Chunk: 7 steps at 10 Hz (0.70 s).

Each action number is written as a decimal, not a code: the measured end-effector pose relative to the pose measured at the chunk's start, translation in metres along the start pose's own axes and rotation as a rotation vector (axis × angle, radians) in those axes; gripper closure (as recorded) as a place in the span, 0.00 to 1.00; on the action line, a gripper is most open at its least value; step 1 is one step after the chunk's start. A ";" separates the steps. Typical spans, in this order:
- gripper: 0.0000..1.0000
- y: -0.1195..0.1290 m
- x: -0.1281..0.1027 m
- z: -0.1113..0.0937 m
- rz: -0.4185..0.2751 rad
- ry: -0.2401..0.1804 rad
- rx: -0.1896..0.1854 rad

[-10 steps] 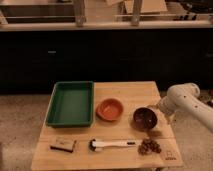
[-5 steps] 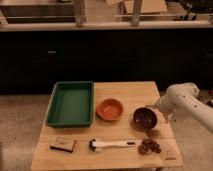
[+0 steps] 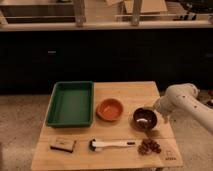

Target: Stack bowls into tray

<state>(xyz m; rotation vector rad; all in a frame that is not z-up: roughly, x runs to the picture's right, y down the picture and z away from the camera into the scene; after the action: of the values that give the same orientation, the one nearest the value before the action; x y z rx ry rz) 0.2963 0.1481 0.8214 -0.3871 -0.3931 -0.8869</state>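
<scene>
The claw [image 3: 161,116] hangs at the end of a white arm [image 3: 187,102] that reaches in from the right, low over the right edge of the wooden bench [image 3: 130,90]. It is dark against the background, so I cannot tell whether it is apart or together, and it seems to hold nothing.

Just left of the claw sits the dark brown bowl [image 3: 144,118], upright, with a pale patch inside. Further left, near the middle of the bench, is the orange bowl [image 3: 110,109], also upright and apart from the brown one. At the left lies the green tray [image 3: 71,103], with neither bowl in it, so no stacking is done.

Along the near edge, from right to left, are a brown lumpy cluster [image 3: 149,146], a white-handled tool [image 3: 112,145] and a small brown block [image 3: 63,144].

Both bowls look small, stiff and light, probably plastic and smooth, so they may slide if nudged. The best hold is likely the rim, pinching the wall from above; the brown bowl's right rim is nearest.
</scene>
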 end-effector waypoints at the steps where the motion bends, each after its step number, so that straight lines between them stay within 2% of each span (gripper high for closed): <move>1: 0.20 0.002 -0.005 0.003 -0.024 -0.015 -0.006; 7: 0.20 0.013 -0.030 0.031 -0.123 -0.100 -0.053</move>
<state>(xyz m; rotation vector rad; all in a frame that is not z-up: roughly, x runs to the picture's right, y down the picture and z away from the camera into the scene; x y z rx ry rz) 0.2841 0.1908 0.8316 -0.4609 -0.4907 -1.0016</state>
